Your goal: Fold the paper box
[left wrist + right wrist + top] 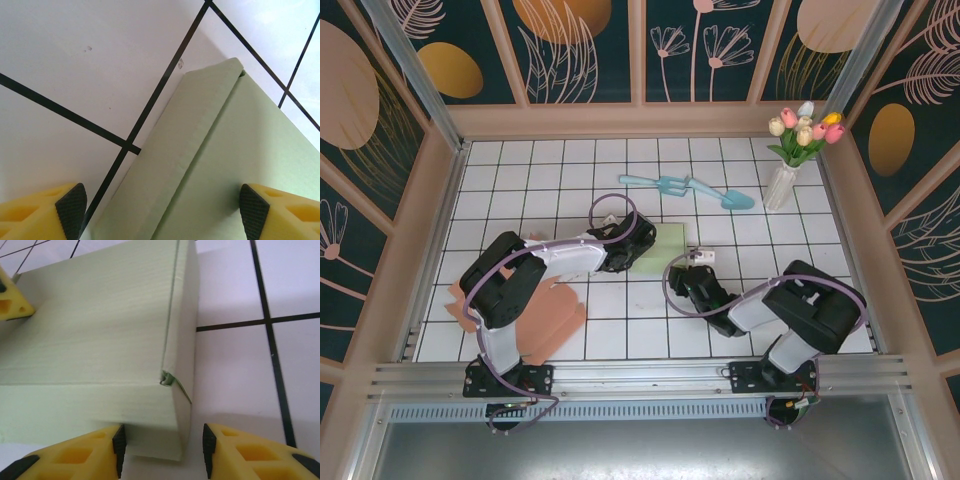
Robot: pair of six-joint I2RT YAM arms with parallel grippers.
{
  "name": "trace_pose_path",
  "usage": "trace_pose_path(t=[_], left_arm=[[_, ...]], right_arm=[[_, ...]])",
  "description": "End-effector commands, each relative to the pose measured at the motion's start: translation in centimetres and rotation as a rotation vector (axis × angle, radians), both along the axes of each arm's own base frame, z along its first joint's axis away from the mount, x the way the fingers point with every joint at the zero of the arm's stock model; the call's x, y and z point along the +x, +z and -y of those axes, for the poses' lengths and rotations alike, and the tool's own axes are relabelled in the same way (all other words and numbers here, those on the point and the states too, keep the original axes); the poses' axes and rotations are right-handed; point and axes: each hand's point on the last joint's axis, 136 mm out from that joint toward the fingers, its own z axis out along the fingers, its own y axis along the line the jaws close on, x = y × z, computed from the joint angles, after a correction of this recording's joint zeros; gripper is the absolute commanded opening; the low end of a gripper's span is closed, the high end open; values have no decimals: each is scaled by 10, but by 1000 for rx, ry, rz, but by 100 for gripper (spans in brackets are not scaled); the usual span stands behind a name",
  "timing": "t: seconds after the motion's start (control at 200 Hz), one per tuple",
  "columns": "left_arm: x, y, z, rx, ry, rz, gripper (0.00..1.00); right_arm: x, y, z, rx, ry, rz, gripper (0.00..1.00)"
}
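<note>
Overhead, we have the green paper box (pixel 662 250) mid-counter (pixel 640 335), between both arms. Left wrist: the left jaws gape wide, straddling the box's (pixel 225 165) long edge, gripping nothing. Right wrist: the right jaws sit half open around a near corner, not pinching, and a seam gap (pixel 165 380) shows that overhead can't resolve. We judge it light, crushable card, so hold the walls gently.

Both arms (pixel 525 272) are black and white, looped with lilac cables (pixel 620 204), with yellow black-padded fingers (pixel 70 455).
</note>
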Motion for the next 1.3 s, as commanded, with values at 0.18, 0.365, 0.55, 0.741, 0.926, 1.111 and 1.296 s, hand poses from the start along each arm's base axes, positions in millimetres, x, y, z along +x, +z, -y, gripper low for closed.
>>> trace_pose_path(t=[0.18,0.365,0.55,0.741,0.926,1.111,1.296], left_arm=[[-39,-49,-36,150,-18,-183,81],[-41,-47,-35,128,2,-191,80],[-38,-45,-36,139,19,-187,80],[-37,-49,-34,140,20,-191,80],[-38,-53,-33,139,19,-199,80],[-38,-53,-33,138,19,-199,80],[-37,-51,-32,134,14,-196,80]], right_arm=[[17,7,3,-19,-25,12,53],[17,9,0,-18,-7,5,53],[4,16,-6,-61,12,10,53],[-6,25,-7,-79,15,9,54],[-3,31,-5,-93,16,22,52],[6,24,-10,-58,47,-1,48],[14,7,-15,-104,59,-20,46]])
